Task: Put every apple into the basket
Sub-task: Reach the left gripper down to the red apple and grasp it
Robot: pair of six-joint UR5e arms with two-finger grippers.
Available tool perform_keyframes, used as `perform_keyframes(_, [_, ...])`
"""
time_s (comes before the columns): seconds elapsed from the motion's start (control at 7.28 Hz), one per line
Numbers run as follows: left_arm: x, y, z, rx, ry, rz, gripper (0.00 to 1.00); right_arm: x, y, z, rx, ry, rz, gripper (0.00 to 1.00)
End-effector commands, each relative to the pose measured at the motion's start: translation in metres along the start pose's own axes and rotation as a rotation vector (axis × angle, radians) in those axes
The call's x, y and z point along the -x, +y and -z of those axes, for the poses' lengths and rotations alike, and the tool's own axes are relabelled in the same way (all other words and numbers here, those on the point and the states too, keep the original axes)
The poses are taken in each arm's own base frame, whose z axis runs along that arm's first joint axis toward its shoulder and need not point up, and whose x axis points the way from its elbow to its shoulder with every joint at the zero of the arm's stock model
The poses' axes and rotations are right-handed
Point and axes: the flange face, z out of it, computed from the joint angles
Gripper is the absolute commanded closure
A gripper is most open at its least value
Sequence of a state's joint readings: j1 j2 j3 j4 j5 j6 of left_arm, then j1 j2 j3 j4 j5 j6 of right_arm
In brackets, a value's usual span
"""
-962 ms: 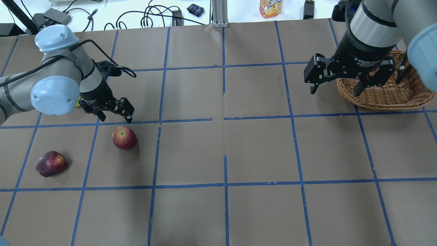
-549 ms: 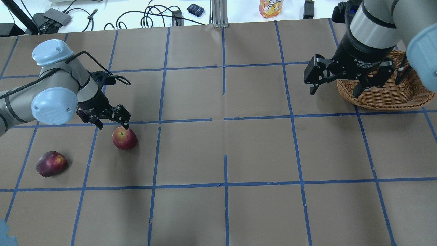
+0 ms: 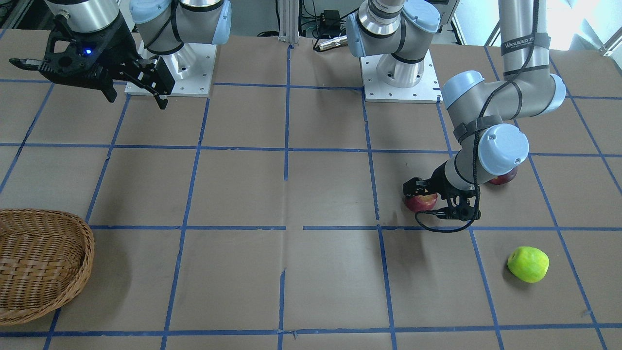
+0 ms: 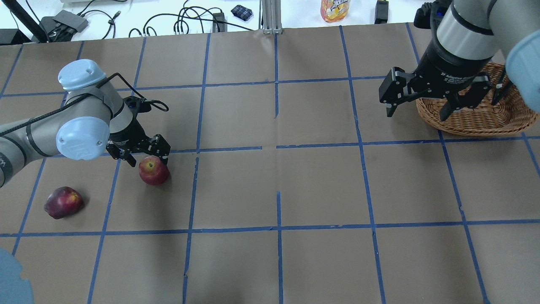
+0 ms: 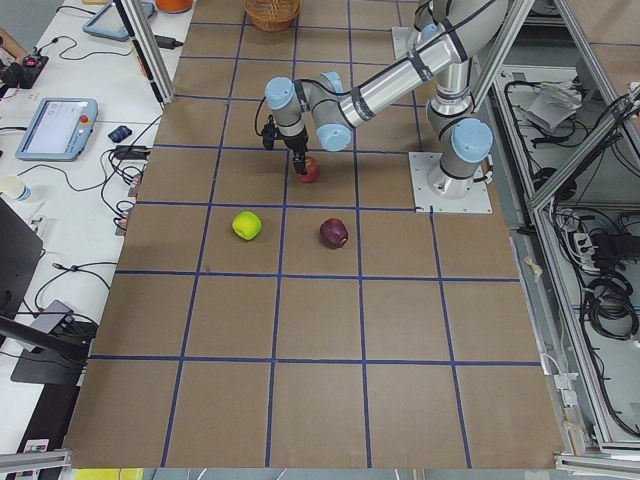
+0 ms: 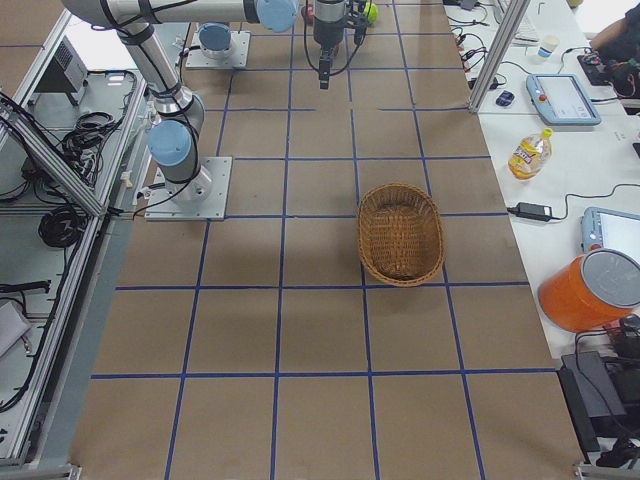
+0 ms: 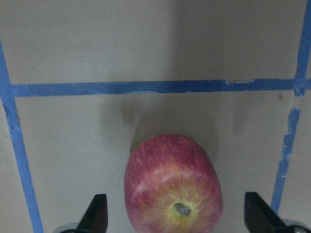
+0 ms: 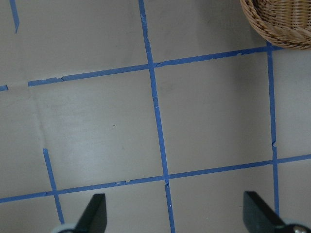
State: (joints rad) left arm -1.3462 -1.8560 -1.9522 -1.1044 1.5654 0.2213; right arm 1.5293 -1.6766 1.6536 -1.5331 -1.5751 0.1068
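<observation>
Red apple (image 7: 173,182) sits stem-up between spread left jaws; right jaws also spread.

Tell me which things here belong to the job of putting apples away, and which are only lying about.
For the job: red apple, dark apple, green apple, basket.
Lying about: juice bottle, tablet, orange tub.
</observation>
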Motion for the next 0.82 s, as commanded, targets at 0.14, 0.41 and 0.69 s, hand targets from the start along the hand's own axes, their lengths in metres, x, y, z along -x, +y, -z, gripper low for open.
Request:
perform_keyframes(0.14, [0.001,0.001,-0.026,-0.002,-0.009,-0.002,0.1,-0.009,-0.003,0.0,0.005,-0.007,-0.02,0.0])
perform_keyframes(0.41, [0.003,-0.005,-0.011,-0.048,-0.027,0.008,1.0,-0.009,-0.003,0.0,0.003,-0.007,-0.02,0.0])
perform_keyframes(0.69, [-0.047,-0.017,0.027,-0.063,0.042,0.075,1.0,-0.009,-0.003,-0.001,0.01,-0.001,-0.02,0.0])
